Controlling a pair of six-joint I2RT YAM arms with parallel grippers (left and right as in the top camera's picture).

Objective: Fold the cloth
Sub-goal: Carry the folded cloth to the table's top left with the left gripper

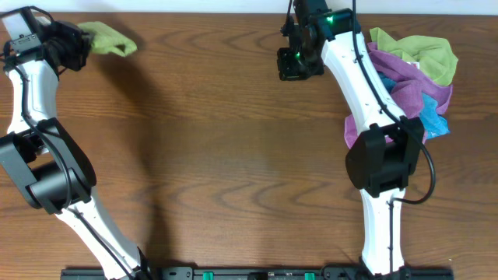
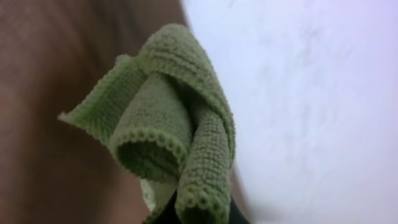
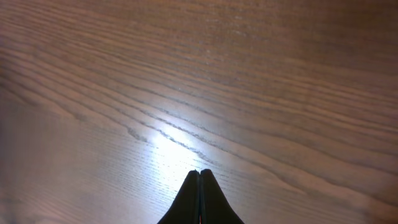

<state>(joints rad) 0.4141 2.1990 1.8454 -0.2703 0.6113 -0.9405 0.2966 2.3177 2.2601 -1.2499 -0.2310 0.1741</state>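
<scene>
Upper left, the left end effector [image 1: 81, 40] grasps the bunched cloth [image 1: 110, 39]; the right end effector [image 3: 199, 173] is clenched, empty, above the desk [image 1: 233, 155].

A: Site: we log this as a robotics lab bench. Left arm [image 1: 23, 93] and right arm [image 1: 354, 70] rise from a black rail [image 1: 257, 274] at the edge of a wood-grain table [image 1: 218, 140]
B: We concur; heap of coloured towels [image 1: 412, 85] beside the right arm, plain pale wall [image 2: 311, 93] behind
</scene>
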